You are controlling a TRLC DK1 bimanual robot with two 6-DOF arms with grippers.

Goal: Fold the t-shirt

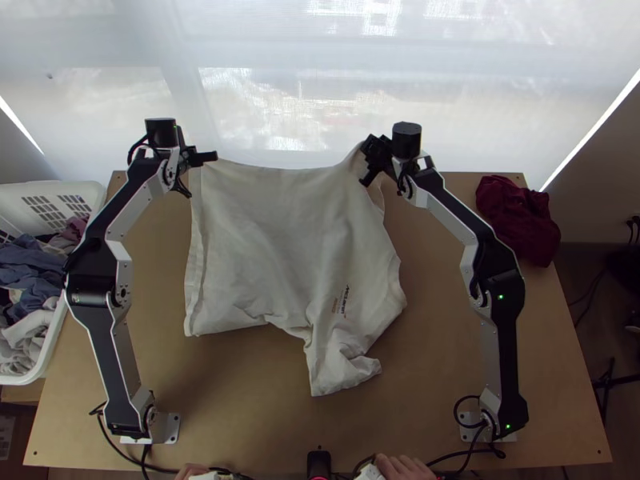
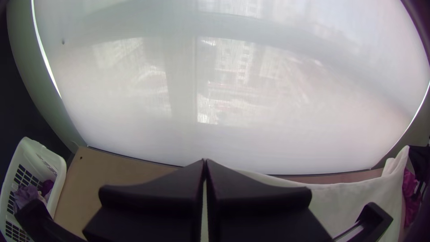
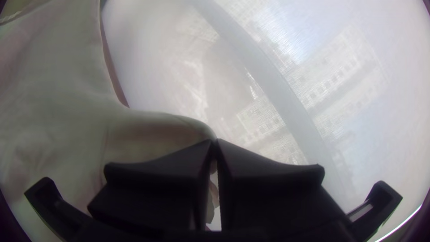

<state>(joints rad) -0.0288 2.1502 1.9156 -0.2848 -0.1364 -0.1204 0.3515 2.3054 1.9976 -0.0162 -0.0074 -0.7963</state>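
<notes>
The off-white t-shirt (image 1: pixel 272 232) lies spread over the middle of the table, its far edge stretched between both grippers and its near right part rumpled, one sleeve pointing toward the near edge. At its far left corner is my left gripper (image 1: pixel 210 157), shut on the cloth. My right gripper (image 1: pixel 370 166) is shut on the far right part, which looks pulled up to a peak. In the left wrist view, fabric (image 2: pixel 354 197) extends beside the left gripper (image 2: pixel 205 162). In the right wrist view, a fold of shirt (image 3: pixel 156 130) runs into the right gripper (image 3: pixel 215 142).
A white basket (image 1: pixel 84 192) of clothes stands beyond the table's left edge. Dark red cloth (image 1: pixel 516 218) lies bunched at the far right corner. Behind the table (image 1: pixel 448 360) hangs a pale translucent blind (image 1: pixel 280 96). A person's hands (image 1: pixel 400 466) show at the near edge.
</notes>
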